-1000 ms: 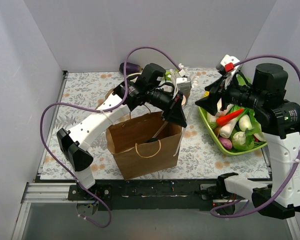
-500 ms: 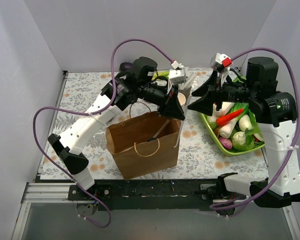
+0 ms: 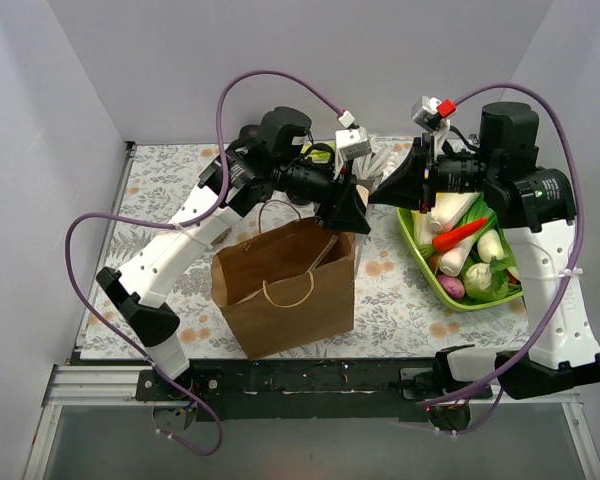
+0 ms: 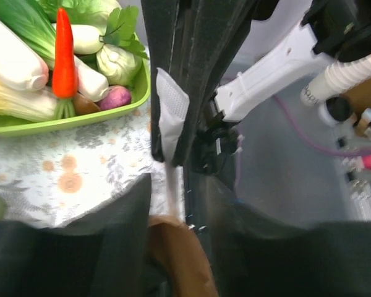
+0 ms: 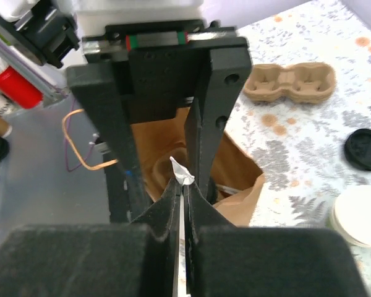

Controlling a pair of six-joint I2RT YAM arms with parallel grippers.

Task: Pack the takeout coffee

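I am reaching both arms in over the far right corner of the brown paper bag [image 3: 280, 290]. The left arm is arching across from the left and the right arm is bending in above the green tray [image 3: 416, 258], so that my left gripper [image 3: 355, 220] and right gripper [image 3: 380, 193] are meeting tip to tip. My right gripper is pinching fully closed on a thin white strip [image 5: 182, 178], whose end is poking up between the left gripper's fingers [image 5: 219, 124]. Those are standing parted, not clamping the strip as far as I can see. What the strip is I cannot tell. I am not finding the takeout coffee in any view. The grippers are hiding the table just behind the bag, and the right wrist view is showing a tan cardboard cup carrier, and a black lid [image 5: 366, 148] and a cream cup mouth [image 5: 358, 213], both cut off at the edge.
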